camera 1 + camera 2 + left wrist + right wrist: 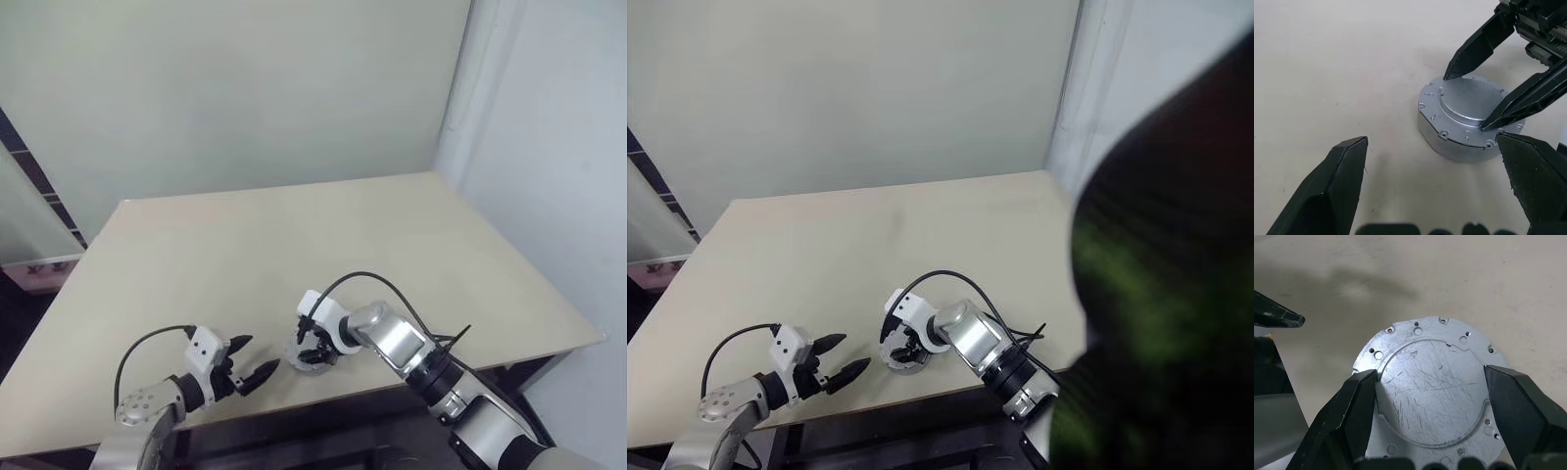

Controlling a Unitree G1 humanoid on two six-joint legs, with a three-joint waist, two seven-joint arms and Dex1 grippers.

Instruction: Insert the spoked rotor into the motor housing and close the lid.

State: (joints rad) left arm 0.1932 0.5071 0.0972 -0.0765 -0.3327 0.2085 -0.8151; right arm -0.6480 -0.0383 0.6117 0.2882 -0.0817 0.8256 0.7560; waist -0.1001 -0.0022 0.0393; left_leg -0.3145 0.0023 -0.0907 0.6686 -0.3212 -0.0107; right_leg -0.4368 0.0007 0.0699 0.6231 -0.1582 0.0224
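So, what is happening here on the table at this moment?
A two-armed robot works at a beige table. Its right gripper is lowered over a round silver metal unit near the front edge, one black fingertip at either side of the raised disc on its top; whether they press on it I cannot tell. The left gripper waits beside it, open and empty. The unit looks closed on top, so the assembly seems near its end.

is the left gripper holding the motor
No, the left gripper stands open beside the silver motor housing; the right gripper has its fingertips on it.
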